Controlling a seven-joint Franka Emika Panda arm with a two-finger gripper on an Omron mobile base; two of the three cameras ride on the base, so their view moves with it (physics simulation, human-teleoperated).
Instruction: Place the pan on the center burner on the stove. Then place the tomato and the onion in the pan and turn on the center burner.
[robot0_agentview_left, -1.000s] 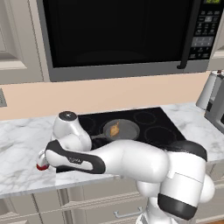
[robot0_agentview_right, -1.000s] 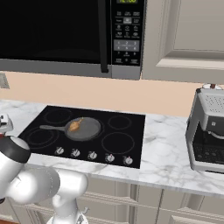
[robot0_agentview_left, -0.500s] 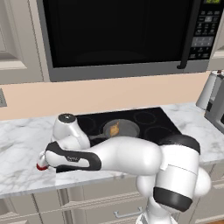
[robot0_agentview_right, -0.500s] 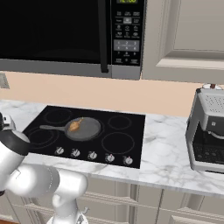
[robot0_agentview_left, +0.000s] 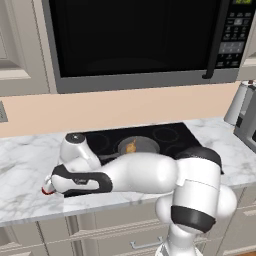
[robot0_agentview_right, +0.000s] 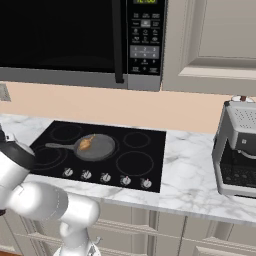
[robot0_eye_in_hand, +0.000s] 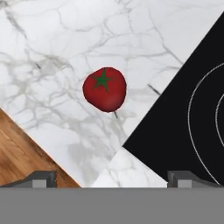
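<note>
The dark pan sits in the middle of the black stove, covering the center burner, with its handle pointing left. The golden-brown onion lies inside the pan. On the marble counter, left of the stove's front corner, lies the red tomato, also showing as a bit of red under the hand. My gripper hangs above it, open, fingertips wide apart with nothing between them. In the left base view my gripper is low at the counter's front left.
Five silver knobs line the stove's front. A microwave hangs above it. A grey appliance stands on the counter at the right. The counter's front edge and wooden floor lie close beside the tomato.
The arm's elbow has shifted slightly while the hand stays over the tomato. Pan, onion and tomato have not moved.
</note>
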